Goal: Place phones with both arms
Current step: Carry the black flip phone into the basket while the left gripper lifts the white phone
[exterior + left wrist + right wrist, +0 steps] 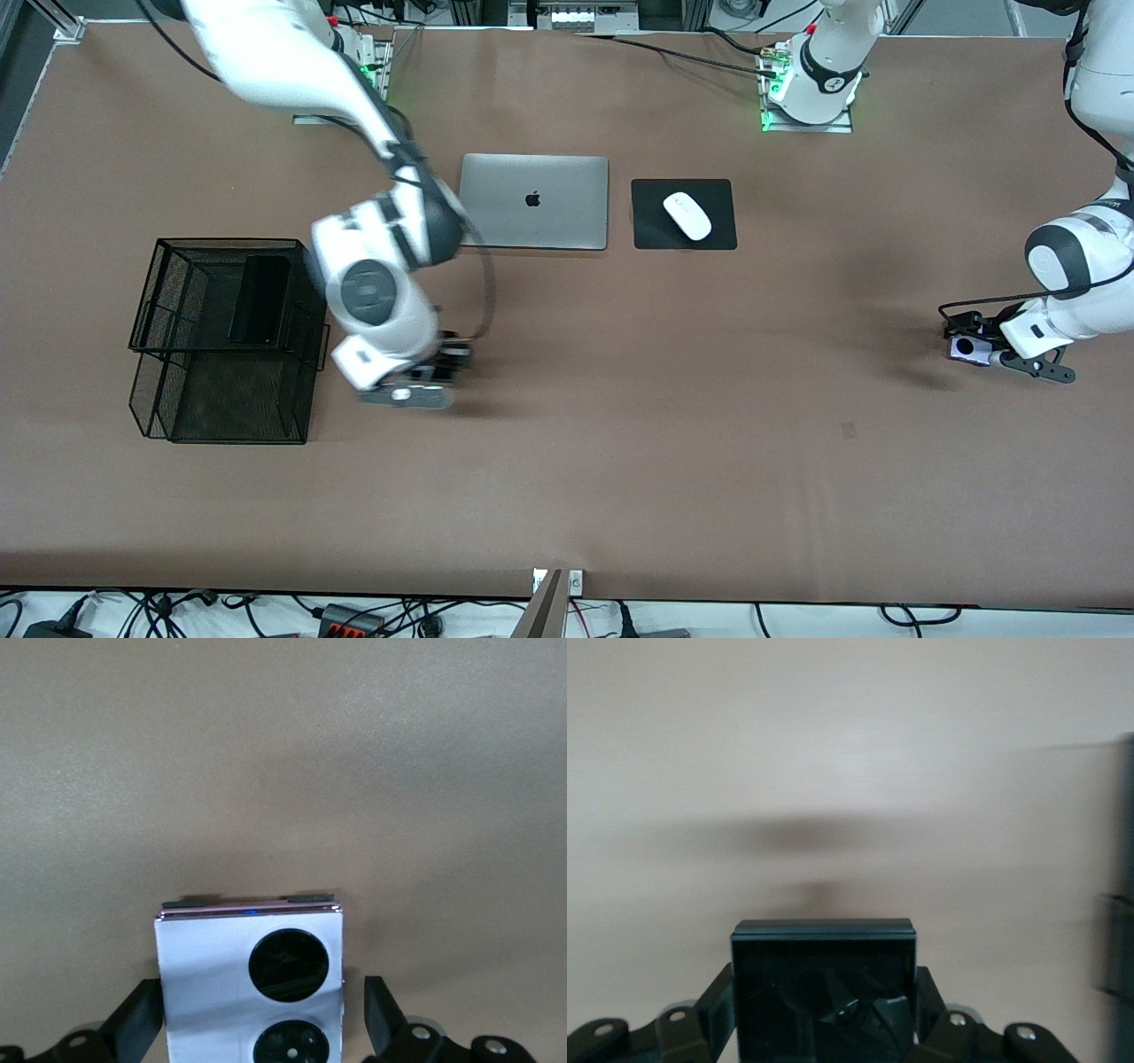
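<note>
The lilac-white phone (964, 348) (208, 979), with two black round lenses, lies on the brown table at the left arm's end. My left gripper (973, 347) (264, 1019) is open, a finger on each side of it and a gap showing on one side. My right gripper (416, 390) (824, 1010) is shut on the small squarish black phone (824, 983), raised over the table beside the mesh basket (159, 292). The long black phone (260, 299) lies on the basket's upper tier.
A closed silver laptop (534, 201) lies near the robots' bases. Beside it a white mouse (687, 215) rests on a black pad (651, 232). The basket's dark edge (1121, 904) shows in the right wrist view.
</note>
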`<state>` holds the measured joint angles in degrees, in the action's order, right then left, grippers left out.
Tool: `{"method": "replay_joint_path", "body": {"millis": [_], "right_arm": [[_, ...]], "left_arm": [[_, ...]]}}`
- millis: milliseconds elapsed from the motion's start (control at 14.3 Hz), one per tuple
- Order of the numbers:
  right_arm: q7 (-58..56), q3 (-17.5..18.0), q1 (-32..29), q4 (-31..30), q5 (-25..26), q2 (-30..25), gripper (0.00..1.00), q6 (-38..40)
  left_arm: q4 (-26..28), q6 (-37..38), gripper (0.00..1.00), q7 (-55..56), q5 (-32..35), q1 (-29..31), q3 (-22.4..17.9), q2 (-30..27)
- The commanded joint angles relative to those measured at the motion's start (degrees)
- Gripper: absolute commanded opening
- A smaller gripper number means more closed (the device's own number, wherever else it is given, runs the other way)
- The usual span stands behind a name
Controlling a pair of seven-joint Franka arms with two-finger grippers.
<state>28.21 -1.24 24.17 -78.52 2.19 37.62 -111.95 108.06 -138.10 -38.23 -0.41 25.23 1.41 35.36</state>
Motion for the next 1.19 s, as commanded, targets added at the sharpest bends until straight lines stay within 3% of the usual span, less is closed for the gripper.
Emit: {"method": "replay_joint_path", "body": {"millis": [0,210,280,491,701,981,1121], "right_arm": [[-5.5,0.7,-5.3,-4.4,-1.0,-5.1,0.23,5.3],[-13.3,0.7,-10.4,-4.8,-1.0,-7.5,0.23,11.1],[-15.8,0.7,-11.9,-4.8,-1.0,-8.2,0.23,12.5],[-22.8,0.7,-17.8,-4.9,-1.0,-9.6,0.23,17.1],[-28.3,0.6,-23.4,-6.7,-1.0,-10.5,0.23,19.1],[-30.7,0.6,-27.0,-11.7,-0.5,-11.2,0.23,18.7],[-31.3,0.6,-28.3,-12.2,-0.5,-10.9,0.23,18.6]], "left_arm": [[0.1,-0.9,1.00,-1.9,-0.7,0.7,0.2,0.2],[0.0,-1.0,1.00,-2.4,-0.7,0.9,0.2,0.5],[0.0,-1.0,0.95,-2.4,-0.7,0.8,0.2,0.6],[0.0,-0.8,0.56,-1.5,-1.0,0.8,0.3,0.5],[0.0,0.5,0.39,-0.9,-2.6,-0.6,0.2,0.0],[-2.8,11.3,0.38,7.6,-8.4,-8.4,0.2,-1.9],[-3.0,11.9,0.38,13.6,-14.1,-13.9,0.2,-2.2]]}}
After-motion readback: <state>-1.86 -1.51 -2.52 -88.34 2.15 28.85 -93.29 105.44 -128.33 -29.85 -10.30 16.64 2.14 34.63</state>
